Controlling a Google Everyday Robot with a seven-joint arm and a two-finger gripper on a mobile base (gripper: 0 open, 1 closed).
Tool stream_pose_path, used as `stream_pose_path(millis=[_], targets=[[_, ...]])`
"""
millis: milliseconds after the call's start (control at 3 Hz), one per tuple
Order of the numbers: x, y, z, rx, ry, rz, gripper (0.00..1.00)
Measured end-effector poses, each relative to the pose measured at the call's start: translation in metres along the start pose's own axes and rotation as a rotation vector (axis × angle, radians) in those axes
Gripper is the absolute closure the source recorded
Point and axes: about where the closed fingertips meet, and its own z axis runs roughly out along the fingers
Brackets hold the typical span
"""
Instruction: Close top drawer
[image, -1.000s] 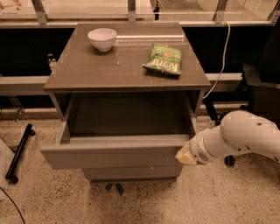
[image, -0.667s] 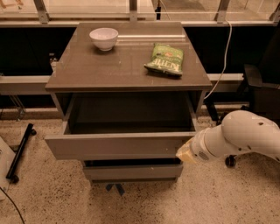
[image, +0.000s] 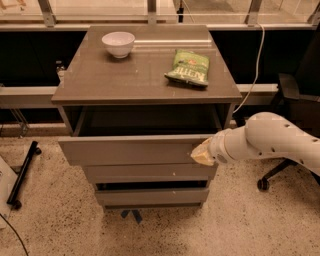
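Observation:
The top drawer (image: 130, 150) is a wide grey drawer with a plain flat front, standing partly pulled out of the grey cabinet (image: 145, 75). Its dark inside shows behind the front. My gripper (image: 202, 155) sits at the end of the white arm (image: 265, 140) that comes in from the right. It rests against the right end of the drawer front. Two shallower grey drawer fronts (image: 150, 172) lie below it.
A white bowl (image: 118, 43) and a green snack bag (image: 188, 67) lie on the cabinet top. An office chair (image: 295, 105) stands to the right. A white cable (image: 257, 60) hangs behind. A black stand leg (image: 22, 172) lies on the speckled floor at left.
The top drawer has slid back into the cabinet, with less of it sticking out. My gripper has followed the drawer front inward, staying on its right end.

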Motion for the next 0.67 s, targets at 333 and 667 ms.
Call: stream_pose_path(millis=[333,667], targets=[[-0.011,-0.004,0.017,0.01,-0.043,-0.013,1.0],[-0.034,-0.016,0.041,0.033,-0.116,-0.034,1.0]])
